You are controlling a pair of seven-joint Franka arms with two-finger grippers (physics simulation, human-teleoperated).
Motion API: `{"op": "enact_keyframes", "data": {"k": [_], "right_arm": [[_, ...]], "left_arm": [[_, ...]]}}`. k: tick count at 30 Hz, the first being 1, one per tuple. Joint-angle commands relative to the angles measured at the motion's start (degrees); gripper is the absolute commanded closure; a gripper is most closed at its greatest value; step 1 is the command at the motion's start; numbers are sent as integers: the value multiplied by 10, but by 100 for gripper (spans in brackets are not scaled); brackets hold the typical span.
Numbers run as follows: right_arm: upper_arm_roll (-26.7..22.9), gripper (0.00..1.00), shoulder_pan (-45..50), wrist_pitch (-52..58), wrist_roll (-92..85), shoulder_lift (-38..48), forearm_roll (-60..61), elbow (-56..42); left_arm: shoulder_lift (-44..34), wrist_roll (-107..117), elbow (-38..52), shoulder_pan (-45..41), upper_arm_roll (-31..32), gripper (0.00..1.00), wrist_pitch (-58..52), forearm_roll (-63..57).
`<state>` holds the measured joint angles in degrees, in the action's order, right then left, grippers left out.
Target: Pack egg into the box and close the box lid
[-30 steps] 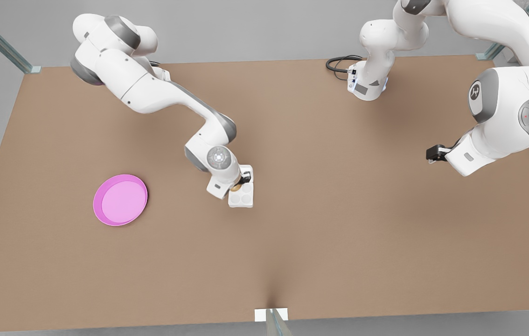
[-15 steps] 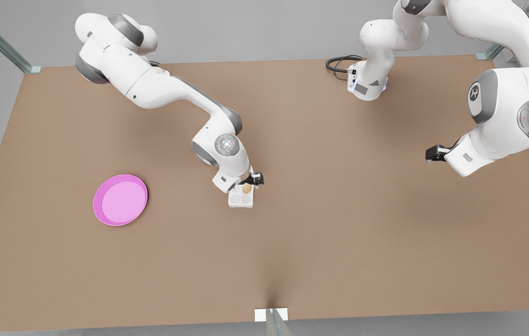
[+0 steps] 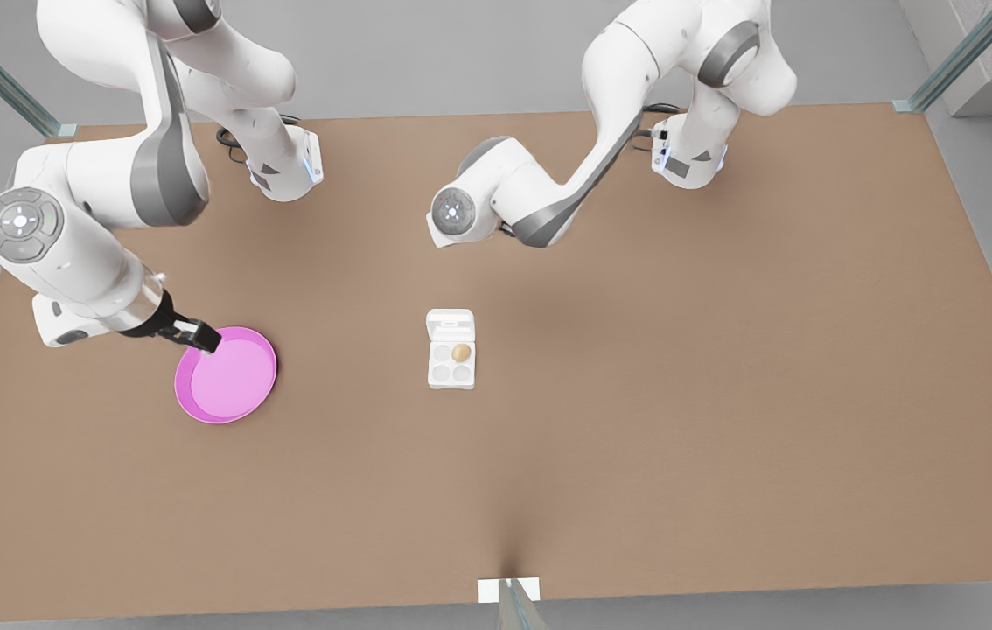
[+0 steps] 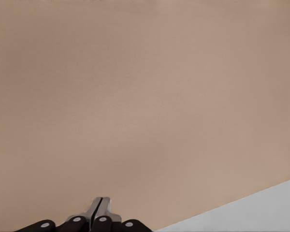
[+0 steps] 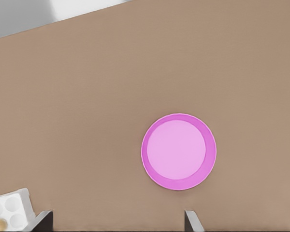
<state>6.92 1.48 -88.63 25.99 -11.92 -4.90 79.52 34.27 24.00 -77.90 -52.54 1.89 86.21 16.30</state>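
The box (image 3: 451,374) stands mid-table with bare table (image 3: 636,437) on every side, and the box lid (image 3: 450,325) lies flat behind it (cups uncovered from above). The right gripper (image 3: 201,338) hangs over the pink plate (image 3: 234,407), well apart. The left gripper (image 4: 97,209) is over bare tabletop.

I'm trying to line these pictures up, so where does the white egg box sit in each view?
Front view: the box lies near the table's middle, lid open, to the front view's right of the pink plate.
Right wrist view: the box is cut by the picture's edge, beside the open right end effector.
Left wrist view: table top ahead of the shut left end effector.
Shared landmark: the pink plate.
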Motion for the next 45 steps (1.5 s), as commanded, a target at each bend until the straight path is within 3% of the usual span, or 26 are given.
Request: {"op": "enact_keyframes", "data": {"k": [1,4,8,32,33,34,35,36,37,38,39,41,42,43,45], "right_arm": [[0,0,-1,63,-218,1,26,-1],[-1,0,-13,63,-220,1,29,-2],[-1,0,-32,64,-221,1,31,-2],[-1,0,-32,65,-221,1,31,-2],[-1,0,-32,65,-221,1,31,-2],[-1,0,-32,65,-221,1,31,-2],[-1,0,-32,65,-221,1,31,-2],[-1,0,-32,65,-221,1,31,-2],[-1,0,-32,65,-221,1,31,-2],[-1,0,-32,65,-221,1,31,-2],[-1,0,-32,65,-221,1,31,-2],[-1,0,-32,65,-221,1,31,-2],[-1,0,-32,65,-221,1,31,-2],[-1,0,-31,65,-221,1,31,-2],[-1,0,-32,65,-215,1,29,2]], "left_arm": [[24,482,0,-3,0,79,226,30],[55,482,0,0,-9,79,359,-7],[85,485,-1,-9,-9,79,404,-72],[115,479,21,17,-56,79,421,-76],[92,479,32,26,-60,79,393,-67],[16,475,56,74,-61,79,224,-30],[-13,465,184,209,-59,79,-15,5],[-12,306,212,355,-57,74,-67,30],[-1,88,208,421,-59,0,-76,-11],[4,-188,198,424,-59,0,-75,-143],[-19,-267,200,424,-70,0,-88,-187],[-206,-312,110,445,-65,0,-115,-201],[-257,-374,62,442,-58,0,-111,-199],[-294,-389,13,431,-58,0,-97,-196],[-298,-390,4,428,-58,0,-93,-192]]}}
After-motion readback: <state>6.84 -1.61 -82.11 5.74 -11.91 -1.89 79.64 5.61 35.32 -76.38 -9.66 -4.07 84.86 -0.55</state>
